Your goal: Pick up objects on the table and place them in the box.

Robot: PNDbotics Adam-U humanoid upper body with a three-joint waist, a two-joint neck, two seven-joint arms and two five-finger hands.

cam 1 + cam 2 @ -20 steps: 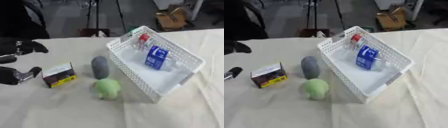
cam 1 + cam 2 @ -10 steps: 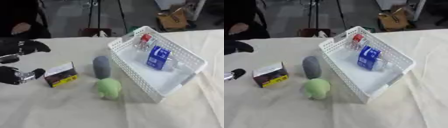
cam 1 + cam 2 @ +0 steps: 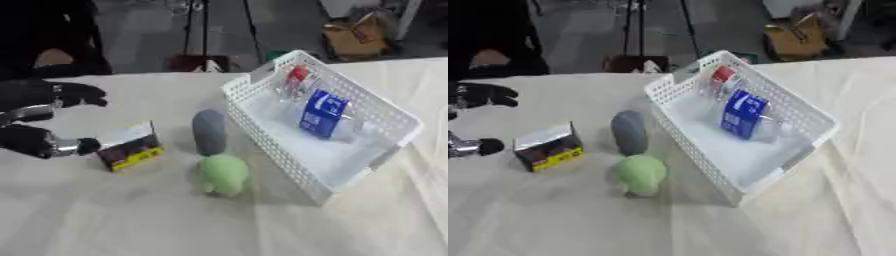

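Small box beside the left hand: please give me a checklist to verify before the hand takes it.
1. Left hand next to the small box: ok, its fingers are just beside the box's left end.
2. Hand free to grasp: ok, the fingers hold nothing and are spread.
3. Fingers already touching the box: not yet.
4. Box clear of neighbours: ok, the grey object and the green object lie apart, to its right.
5. Room in the white basket: ok, the blue-labelled bottle and red-capped item leave the near part bare.
6. Right hand out of the way: cannot tell, it shows in no view.
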